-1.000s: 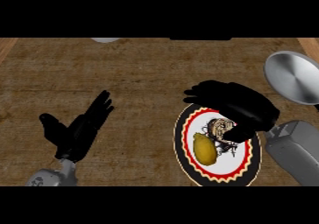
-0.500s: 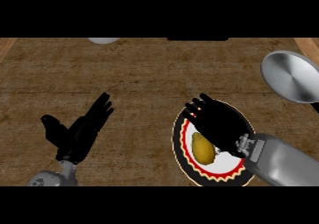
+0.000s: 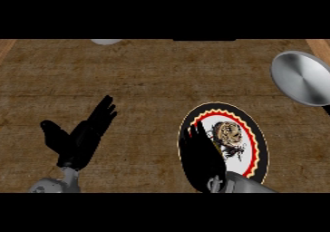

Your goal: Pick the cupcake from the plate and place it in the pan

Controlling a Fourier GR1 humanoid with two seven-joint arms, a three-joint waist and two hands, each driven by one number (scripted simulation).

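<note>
I see the right hand [image 3: 200, 156] with straight fingers, grasping nothing, on the plate [image 3: 256, 136] by the surface's near edge, the cupcake [image 3: 229, 134] mostly hidden beneath its palm; the left hand [image 3: 79, 136] rests open.

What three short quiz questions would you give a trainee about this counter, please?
1. True or false: the cupcake already sits in the pan.
2. Where is the right hand? A: over the left part of the plate. B: over the pan. C: at the counter's far edge.
3. Fill in: the left hand rests open, fingers up, at the view's lower ____ side.

Key: 1 false, it is on the plate; 2 A; 3 left.
</note>
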